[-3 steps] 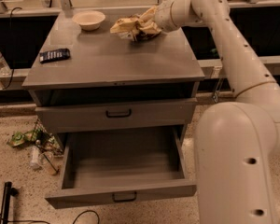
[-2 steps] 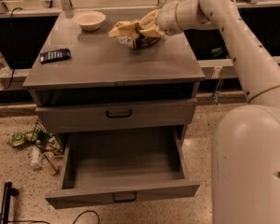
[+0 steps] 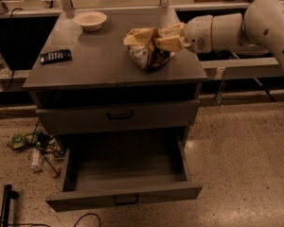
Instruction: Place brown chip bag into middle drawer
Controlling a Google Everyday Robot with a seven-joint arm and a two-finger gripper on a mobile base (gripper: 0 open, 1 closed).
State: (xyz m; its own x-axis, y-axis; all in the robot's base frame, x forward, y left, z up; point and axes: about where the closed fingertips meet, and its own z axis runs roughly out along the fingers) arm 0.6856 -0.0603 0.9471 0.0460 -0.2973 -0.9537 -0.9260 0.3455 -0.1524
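The brown chip bag (image 3: 147, 47), pale tan on top with a dark brown lower part, hangs just above the right side of the grey cabinet top (image 3: 99, 65). My gripper (image 3: 169, 38) reaches in from the right and is shut on the bag's crumpled upper edge. The middle drawer (image 3: 125, 195), the lowest tier, is pulled out and open below, with a bare flat grey floor and a small black bar handle. The upper grey drawer (image 3: 118, 115) is closed.
A white bowl (image 3: 90, 20) sits at the back left of the cabinet top. A small black device (image 3: 55, 56) lies at the left edge. Green wrappers and bottles (image 3: 35, 148) litter the floor left of the cabinet. A black cable (image 3: 7, 205) lies at bottom left.
My arm has carried the bag forward and to the right over the cabinet top. The drawers and the other objects have not moved.
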